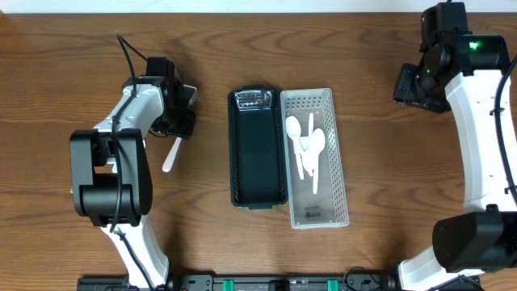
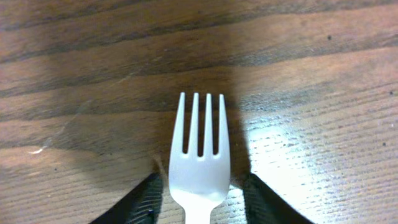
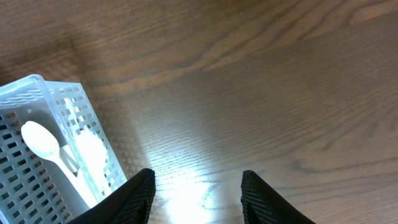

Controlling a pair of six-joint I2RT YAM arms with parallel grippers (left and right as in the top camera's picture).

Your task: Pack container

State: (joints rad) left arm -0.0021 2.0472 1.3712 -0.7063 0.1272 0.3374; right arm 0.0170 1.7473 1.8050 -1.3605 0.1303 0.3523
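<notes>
**Fork between left gripper fingers, left of tray and basket**

Shows a white fork (image 2: pixel 199 165) on the left side of the surface (image 1: pixel 388 202), well apart from both containers. Has its tines pointing away from the wrist camera, and in the overhead view its handle pokes out toward the near edge from under the arm.

Brackets the fork's head with the left gripper (image 2: pixel 200 183), one dark finger (image 2: pixel 143 200) just beside each edge. Is not clamped on the fork, merely flanking it. The fork is lying on the wood.

Places two long containers side by side at mid-surface, seemingly touching along their long walls: a black tray (image 1: pixel 257 162) on the left and a white perforated basket (image 1: pixel 340 162) on the right.

Holds white spoons (image 1: pixel 293 127) in the basket, overlapping one another in the far half, bowls toward the far end. Leaves the basket's near end bare.

Carries only something shiny (image 1: pixel 253 99) at the tray's far end, too small to name.

Sets the right gripper (image 3: pixel 198 186) toward the far right, apart from the basket's corner, fingers spread with only wood between them.
</notes>
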